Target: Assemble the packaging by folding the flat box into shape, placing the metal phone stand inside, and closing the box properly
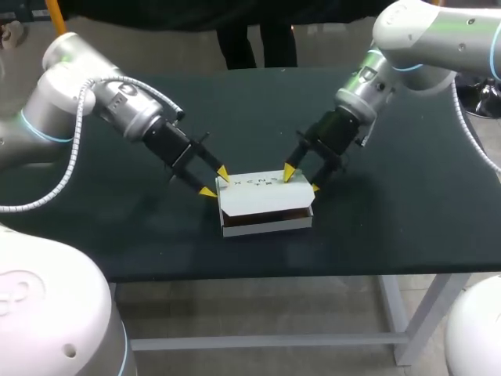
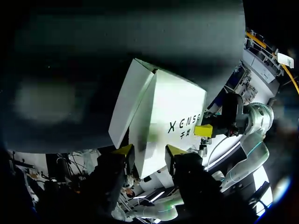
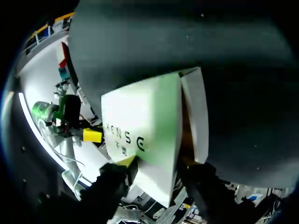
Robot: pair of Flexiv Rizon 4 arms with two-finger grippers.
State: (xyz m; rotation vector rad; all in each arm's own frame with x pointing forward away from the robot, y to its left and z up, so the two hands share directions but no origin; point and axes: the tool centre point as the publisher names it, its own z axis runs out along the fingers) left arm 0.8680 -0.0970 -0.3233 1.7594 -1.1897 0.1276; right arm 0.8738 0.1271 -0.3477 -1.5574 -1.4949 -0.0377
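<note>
— Where's the box (image 1: 264, 205)?

— Mid-table (image 1: 117, 235), a little nearer the front edge. It's folded into shape, and the lid (image 1: 262, 192) is lowered but not shut: a dark gap shows along the front.

— And the stand?

— I can't see it. The lid hides the inside.

— Grippers?

— The left gripper (image 1: 215, 182) is at the lid's left end and the right gripper (image 1: 301, 178) at its right end. Both have their fingers spread, each with one tip on the lid near its back edge and the other lower down at that end. They look open to me, not pinching anything.

— So which step?

— Closing, I'd say. Next the left gripper draws back from the box while the right one stays in place; the front flap still has to tuck in. Push unevenly and the box may skid or the lid skew.
</note>
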